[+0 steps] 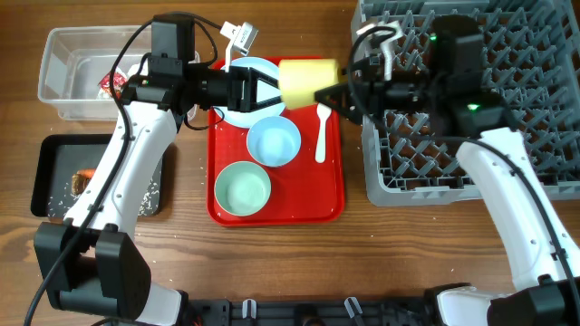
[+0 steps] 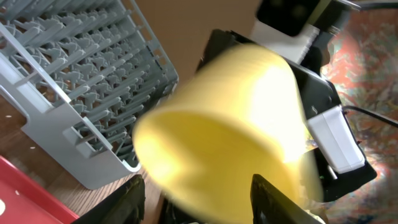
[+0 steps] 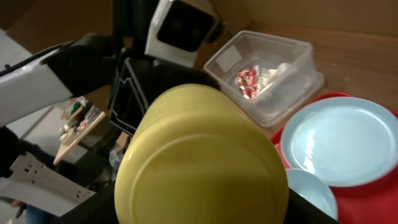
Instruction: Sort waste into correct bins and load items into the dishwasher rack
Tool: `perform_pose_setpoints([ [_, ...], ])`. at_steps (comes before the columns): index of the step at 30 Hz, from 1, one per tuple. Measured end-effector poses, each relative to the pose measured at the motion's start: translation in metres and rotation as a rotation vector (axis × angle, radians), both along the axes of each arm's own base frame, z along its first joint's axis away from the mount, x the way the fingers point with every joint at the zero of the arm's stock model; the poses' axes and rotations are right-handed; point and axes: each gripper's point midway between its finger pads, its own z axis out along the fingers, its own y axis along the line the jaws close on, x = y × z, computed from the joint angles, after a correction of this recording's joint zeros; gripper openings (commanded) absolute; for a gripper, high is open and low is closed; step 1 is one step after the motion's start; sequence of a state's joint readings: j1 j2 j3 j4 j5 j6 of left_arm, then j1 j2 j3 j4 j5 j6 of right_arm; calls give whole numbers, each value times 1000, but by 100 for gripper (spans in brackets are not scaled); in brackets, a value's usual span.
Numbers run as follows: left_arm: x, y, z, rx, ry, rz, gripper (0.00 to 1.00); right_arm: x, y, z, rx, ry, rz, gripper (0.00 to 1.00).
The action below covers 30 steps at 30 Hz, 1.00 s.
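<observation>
The small yellow cup (image 1: 308, 80) hangs sideways in the air between both grippers, above the red tray's far edge. My right gripper (image 1: 331, 92) is shut on its base, and the cup fills the right wrist view (image 3: 202, 162) between the fingers (image 3: 202, 208). My left gripper (image 1: 272, 89) is open, its fingers (image 2: 198, 186) spread beside the blurred cup (image 2: 224, 124). The pale blue plate (image 1: 240, 113), blue bowl (image 1: 274, 142), green bowl (image 1: 242, 188) and white spoon (image 1: 322, 131) lie on the red tray. The grey rack (image 1: 507, 91) stands at right.
The red tray (image 1: 335, 199) sits mid-table. The clear tub (image 1: 63, 72) at far left holds the red-and-white wrapper (image 1: 115, 84) and something white. The black tray (image 1: 50, 172) in front of it holds an orange food piece (image 1: 84, 177) and rice (image 1: 149, 195).
</observation>
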<state>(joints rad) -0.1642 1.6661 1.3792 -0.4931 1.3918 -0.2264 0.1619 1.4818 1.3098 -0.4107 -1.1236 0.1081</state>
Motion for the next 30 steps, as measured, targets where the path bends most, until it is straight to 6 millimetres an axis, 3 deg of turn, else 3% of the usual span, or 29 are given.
perform_pose_setpoints([
  [7,1,0,-1,7,-2,7,57,24,-61,-15,-32,78,-176,48],
  [10,3,0,-3,16,-3,16,56,28,-71,-22,-56,92,-217,48],
  [14,5,1,-8,41,12,38,59,35,-97,-59,-214,206,-382,48],
  [21,20,18,-58,293,137,224,64,19,-160,-121,-584,407,-662,48],
  [25,28,33,-82,434,161,320,65,2,-184,-134,-719,479,-752,49],
  [30,38,46,-97,536,147,400,66,1,-190,-135,-742,486,-783,71],
])
